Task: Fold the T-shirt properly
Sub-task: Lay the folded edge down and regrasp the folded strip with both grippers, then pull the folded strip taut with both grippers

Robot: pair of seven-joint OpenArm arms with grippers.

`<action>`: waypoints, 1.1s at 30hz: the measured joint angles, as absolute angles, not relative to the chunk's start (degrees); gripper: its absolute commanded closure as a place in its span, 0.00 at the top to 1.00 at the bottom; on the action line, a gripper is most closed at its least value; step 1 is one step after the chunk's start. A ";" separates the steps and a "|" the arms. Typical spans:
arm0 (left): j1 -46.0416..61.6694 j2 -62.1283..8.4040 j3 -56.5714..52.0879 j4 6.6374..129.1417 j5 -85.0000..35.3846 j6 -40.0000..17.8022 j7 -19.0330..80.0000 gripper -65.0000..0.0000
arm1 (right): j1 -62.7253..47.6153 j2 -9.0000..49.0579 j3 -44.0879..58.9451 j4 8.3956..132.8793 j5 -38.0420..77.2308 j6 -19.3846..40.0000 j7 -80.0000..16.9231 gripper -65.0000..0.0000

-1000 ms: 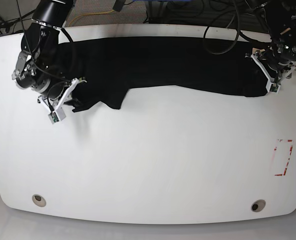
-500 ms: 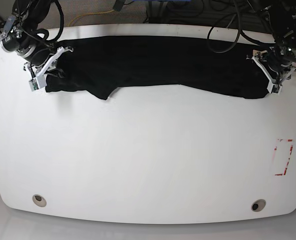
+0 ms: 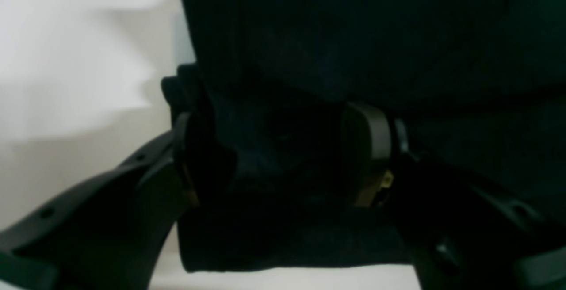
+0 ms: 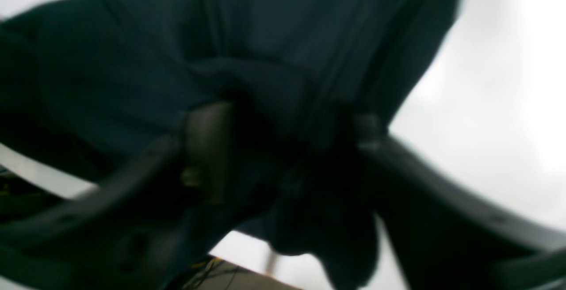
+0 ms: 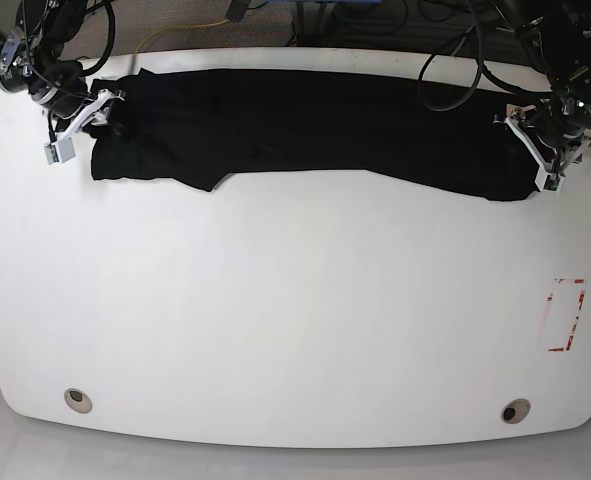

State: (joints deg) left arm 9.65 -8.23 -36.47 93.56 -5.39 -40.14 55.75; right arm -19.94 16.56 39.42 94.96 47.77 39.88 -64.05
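Observation:
The black T-shirt (image 5: 315, 125) lies stretched in a long band across the far part of the white table (image 5: 295, 310). My left gripper (image 5: 543, 160), on the right of the base view, is part open at the shirt's right end; the left wrist view shows fabric (image 3: 283, 157) between the pads. My right gripper (image 5: 80, 125), at the far left, is opening at the shirt's left end; the blurred right wrist view shows cloth (image 4: 274, 104) bunched between its fingers. A flap (image 5: 200, 178) hangs toward the front near the left end.
A red-outlined rectangle mark (image 5: 564, 315) is on the table at the right. Two round holes (image 5: 76, 399) (image 5: 515, 411) sit near the front edge. Cables (image 5: 375, 20) lie behind the table's far edge.
My right gripper has pulled the shirt's left end to the far left, stretching the shirt straighter along the far edge. My left gripper has barely moved.

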 measured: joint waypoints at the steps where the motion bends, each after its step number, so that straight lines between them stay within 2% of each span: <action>1: 9.54 -8.12 -36.47 94.13 -5.06 -40.12 55.92 0.59 | -20.27 16.67 40.14 95.44 48.58 39.86 -64.07 0.71; 4: 10.11 -7.57 -37.85 97.17 -5.69 -40.18 57.56 0.60 | -22.28 16.49 43.51 98.83 54.15 39.97 -63.77 0.72; 6: 10.31 -7.73 -39.81 98.80 -10.15 -40.10 57.58 0.60 | -23.75 16.73 44.73 101.41 57.14 39.81 -63.57 0.72; 13: 9.50 -8.03 -46.74 99.39 -24.80 -40.10 63.33 0.60 | -23.90 16.34 36.49 103.24 66.30 39.51 -63.53 0.72; 18: 9.34 -9.58 -50.09 97.19 -27.62 -39.97 67.96 0.60 | -24.25 14.72 32.23 102.96 63.59 39.48 -63.61 0.72; 23: 8.95 -12.34 -50.13 91.66 -30.65 -39.97 67.88 0.60 | -22.65 11.66 31.42 100.03 56.71 39.51 -63.37 0.72; 33: 9.58 -13.06 -48.16 85.27 -31.24 -39.94 65.58 0.60 | -19.11 11.60 31.42 93.58 48.77 40.51 -61.65 0.72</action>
State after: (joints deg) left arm 9.58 -13.06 -48.16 85.27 -31.24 -39.94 65.58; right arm -19.11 11.60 31.42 93.58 48.77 40.51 -61.65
